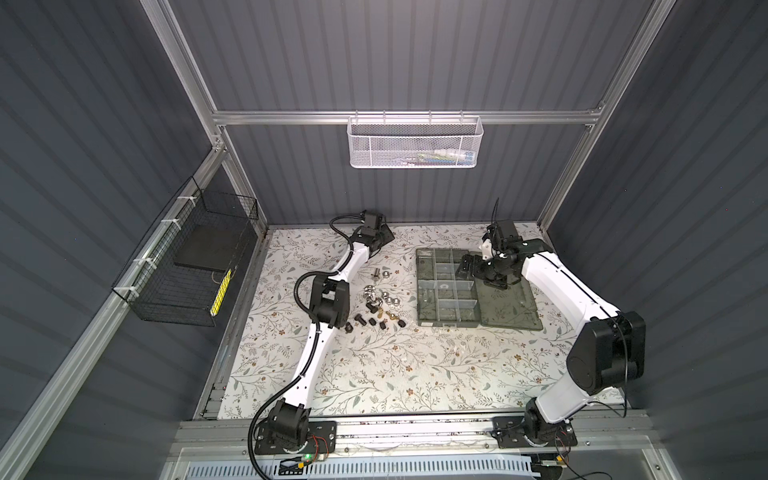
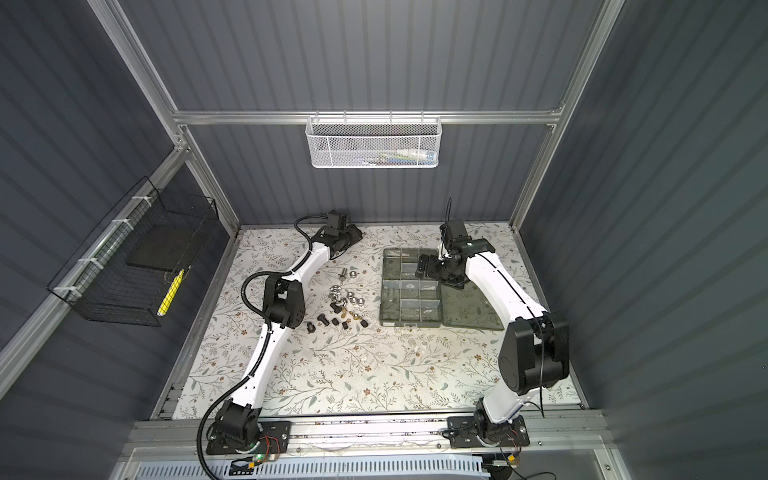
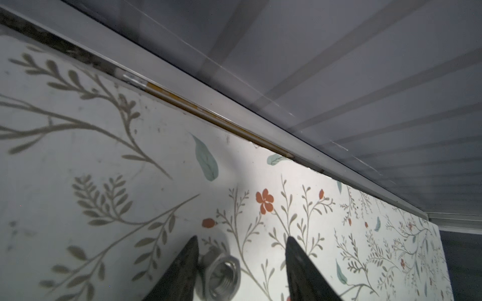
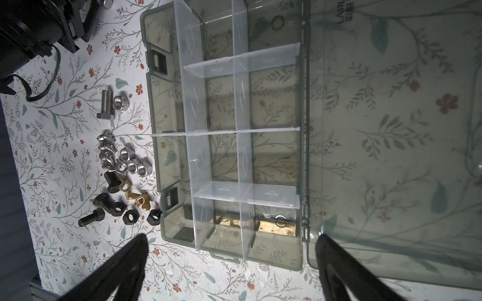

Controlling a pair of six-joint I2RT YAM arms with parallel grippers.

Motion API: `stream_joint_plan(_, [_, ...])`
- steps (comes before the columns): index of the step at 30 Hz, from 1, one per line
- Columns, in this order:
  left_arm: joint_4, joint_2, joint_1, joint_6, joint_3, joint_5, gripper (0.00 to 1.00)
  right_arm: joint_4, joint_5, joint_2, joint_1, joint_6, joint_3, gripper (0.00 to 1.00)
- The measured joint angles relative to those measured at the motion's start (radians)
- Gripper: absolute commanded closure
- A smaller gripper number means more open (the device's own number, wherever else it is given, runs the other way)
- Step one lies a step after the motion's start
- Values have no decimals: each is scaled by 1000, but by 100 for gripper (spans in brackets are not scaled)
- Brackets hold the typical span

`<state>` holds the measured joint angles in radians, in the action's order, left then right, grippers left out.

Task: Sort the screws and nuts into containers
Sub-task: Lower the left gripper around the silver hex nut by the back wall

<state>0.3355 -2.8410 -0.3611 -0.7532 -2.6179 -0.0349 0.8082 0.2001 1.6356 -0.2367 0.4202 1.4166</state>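
Setting: dark grey ribbed walls enclose a floral table (image 1: pixel 374 374), seen from above.
Baskets: a black wire basket (image 1: pixel 187 266) hangs at 9 o'clock and a white mesh basket (image 1: pixel 413 141) at 12 o'clock.
Containers: the smoky green organiser box (image 1: pixel 432 266) lies toward 2 o'clock on the table, its lid (image 1: pixel 511 307) folded flat at its 3 o'clock side.
Right arm: the right gripper (image 4: pixel 230 241) hovers over the box's 12 o'clock end, jaws spread wide, holding nothing.
Left arm: the left gripper (image 3: pixel 241 238) sits at the table's 12 o'clock edge, jaws about half apart.
Hardware: the screws and nuts (image 1: pixel 376 303) lie loose at the box's 9 o'clock, silver toward 12, black and brass toward 6.
Smallest: a silver hex nut (image 3: pixel 224 273) sits between the left jaws, touching one, clear of the other.
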Motion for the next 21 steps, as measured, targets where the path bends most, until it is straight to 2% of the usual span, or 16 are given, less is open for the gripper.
stream_joint_plan(10, [61,0,-5,72,-13,2,56,0,11,-6,5,10,-3,1])
stream_joint_plan(17, [116,5,-16,159,-24,8,58,-1,21,-6,10,21,-3,1])
stream_joint_plan(21, [169,5,-30,213,-45,18,62,0,23,-6,10,25,-3,1])
